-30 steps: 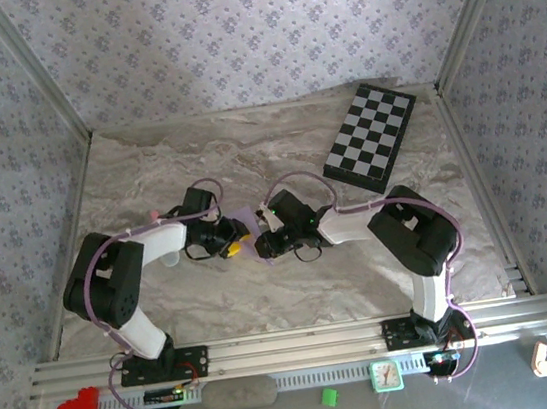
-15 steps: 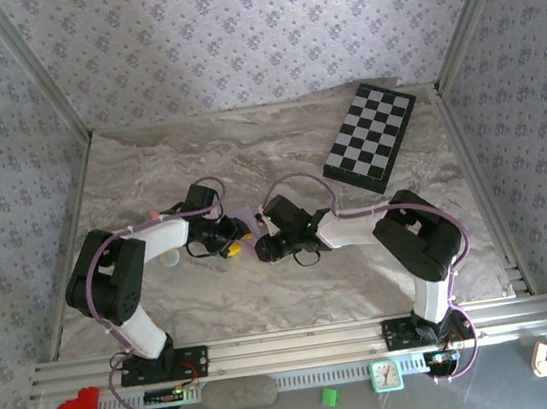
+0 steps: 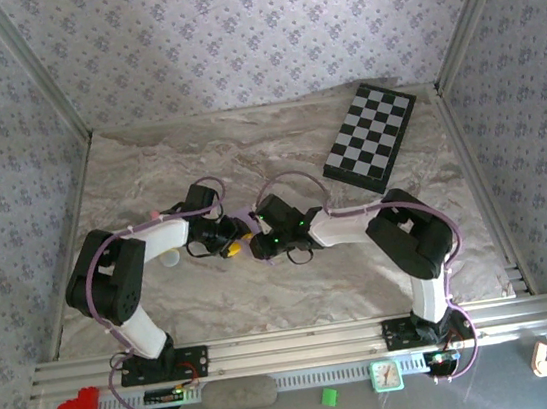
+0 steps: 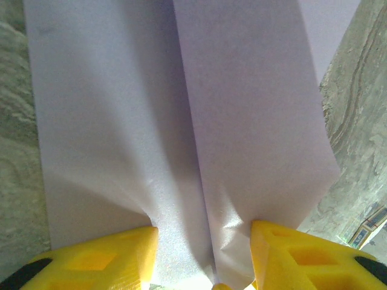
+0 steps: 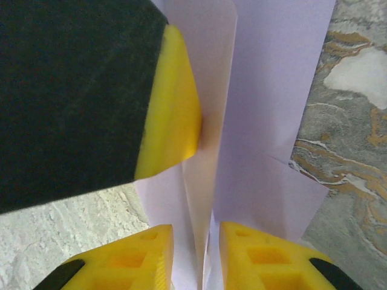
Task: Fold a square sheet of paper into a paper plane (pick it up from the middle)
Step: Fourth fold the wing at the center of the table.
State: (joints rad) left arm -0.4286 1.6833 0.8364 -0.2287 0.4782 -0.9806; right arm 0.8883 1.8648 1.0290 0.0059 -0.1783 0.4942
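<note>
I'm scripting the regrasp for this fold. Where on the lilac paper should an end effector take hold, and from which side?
Probably grip the folded lilac paper by its raised centre fold, coming down from above and straddling the crease. The flaps beside it lie against the table and offer no edge to pinch; the standing ridge does.

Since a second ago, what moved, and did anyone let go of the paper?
The right gripper edged slightly left, toward the left gripper. It is closing on the raised fold of the lilac paper; no letting go shows. The left gripper and chequered board stayed put.
</note>
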